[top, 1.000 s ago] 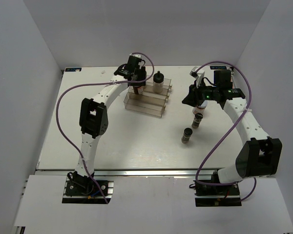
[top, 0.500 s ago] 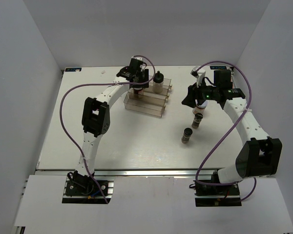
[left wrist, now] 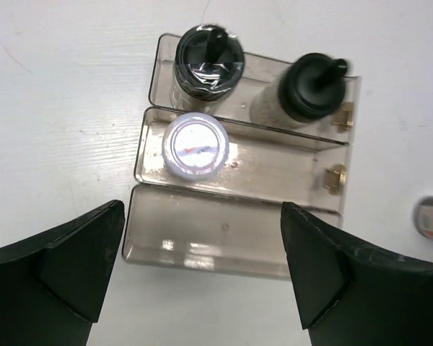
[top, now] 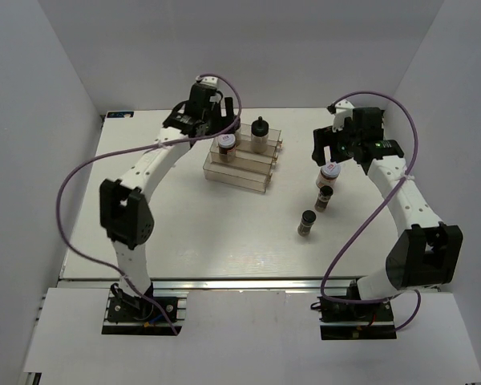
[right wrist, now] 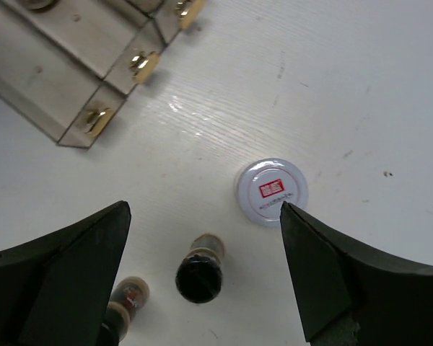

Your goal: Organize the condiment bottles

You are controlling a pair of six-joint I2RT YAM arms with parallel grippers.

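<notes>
In the left wrist view the clear stepped rack point(left wrist: 238, 238) holds two whitish bottles with black caps point(left wrist: 209, 54) point(left wrist: 310, 86) on its top step. A squat jar with a white red-labelled lid point(left wrist: 195, 144) stands on the middle step. My left gripper point(left wrist: 200, 209) hangs open and empty above the rack point(top: 240, 164). My right gripper point(right wrist: 204, 207) is open and empty above the table. Below it stand the second white-lidded jar point(right wrist: 272, 192) and two slim dark shakers point(right wrist: 200, 274) point(right wrist: 123, 303). In the top view they show as the jar point(top: 330, 171) and the shakers point(top: 324, 199) point(top: 306, 222).
The rack's lowest step point(left wrist: 224, 245) holds nothing. The rack's brass-screwed end point(right wrist: 94, 119) lies at the upper left of the right wrist view. White walls enclose the table point(top: 184, 233) on three sides.
My left gripper has let go of the white-lidded jar on the rack's middle step and pulled up and back to the left. My right gripper has moved sideways, uncovering the second jar.
</notes>
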